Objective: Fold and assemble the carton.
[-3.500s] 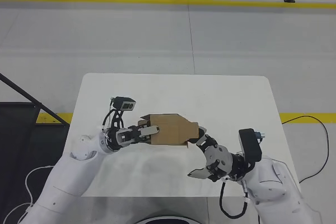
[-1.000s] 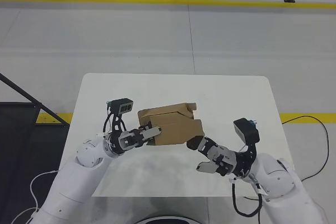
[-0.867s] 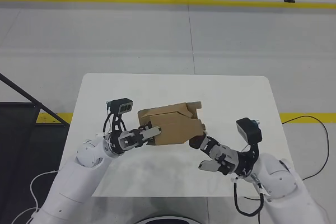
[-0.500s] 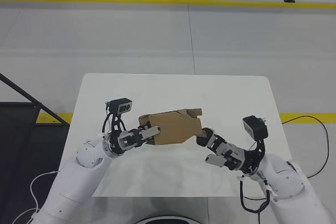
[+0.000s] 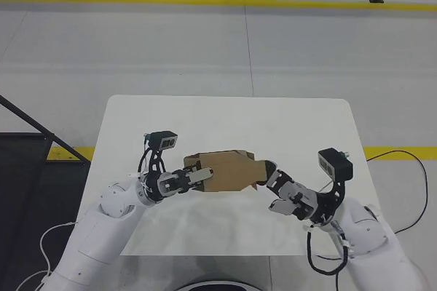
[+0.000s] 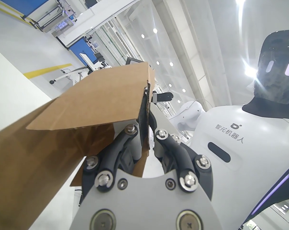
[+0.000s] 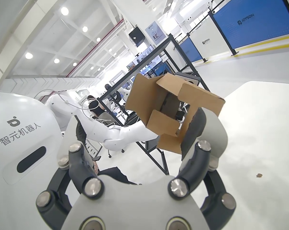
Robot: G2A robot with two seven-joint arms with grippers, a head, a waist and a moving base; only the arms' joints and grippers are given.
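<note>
The carton point(image 6: 51, 144) runs off the edge of the left wrist view, so that end of it is cut away. Its pinched flap covers the spot where the pads of the left gripper point(image 6: 148, 120) meet. In the right wrist view, dark shapes inside the carton's open end cannot be identified.

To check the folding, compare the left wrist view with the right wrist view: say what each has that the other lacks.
Left wrist view: the left hand shut on the edge of a flap of the carton. Right wrist view: the right hand open at the carton's open end, with loose flaps and the hollow inside. Both: the same carton, seen from opposite ends.
</note>
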